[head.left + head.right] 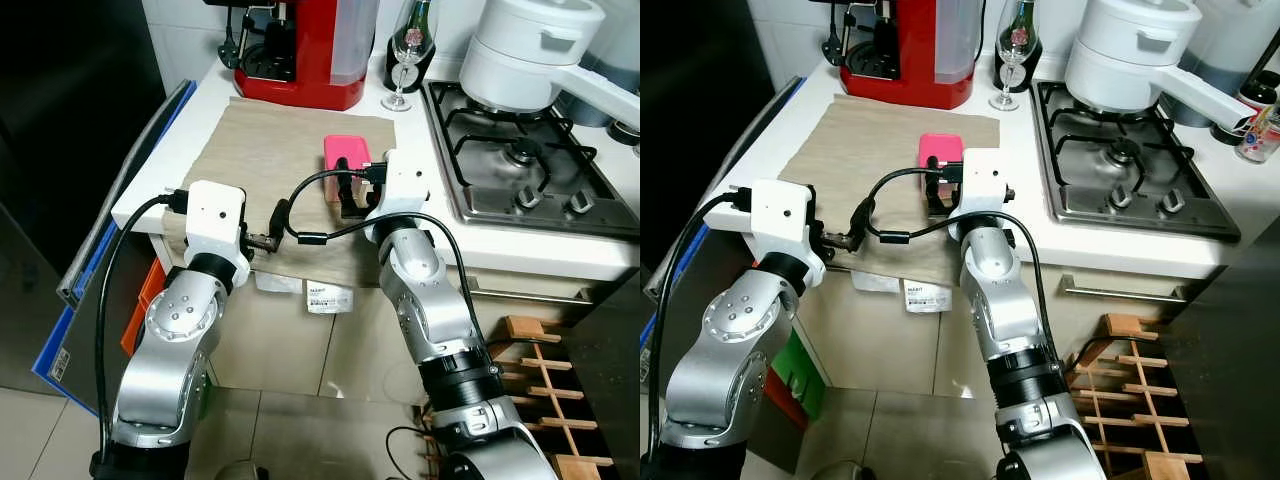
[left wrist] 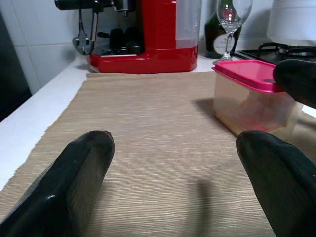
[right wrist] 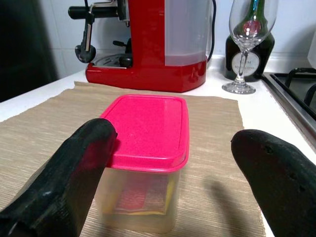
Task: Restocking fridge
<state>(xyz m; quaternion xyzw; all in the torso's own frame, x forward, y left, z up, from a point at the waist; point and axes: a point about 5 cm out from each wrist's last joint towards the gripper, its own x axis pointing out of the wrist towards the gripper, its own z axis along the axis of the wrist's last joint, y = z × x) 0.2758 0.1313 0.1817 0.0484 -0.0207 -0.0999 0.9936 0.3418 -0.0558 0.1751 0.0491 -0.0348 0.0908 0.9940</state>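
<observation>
My right claw (image 3: 168,182) gapes wide around the pink-lidded food container (image 3: 146,148) on the bench's woven mat (image 1: 270,160). My left claw (image 2: 177,182) hangs wide beside it. The wine bottle's (image 3: 245,52) label is unreadable.

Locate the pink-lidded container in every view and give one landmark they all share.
Left eye: pink-lidded container mid-mat, just beyond the right gripper.
Right eye: mat's right half.
Left wrist: right side.
Right wrist: centre, between the open fingers.
Shared landmark: red coffee machine.
</observation>
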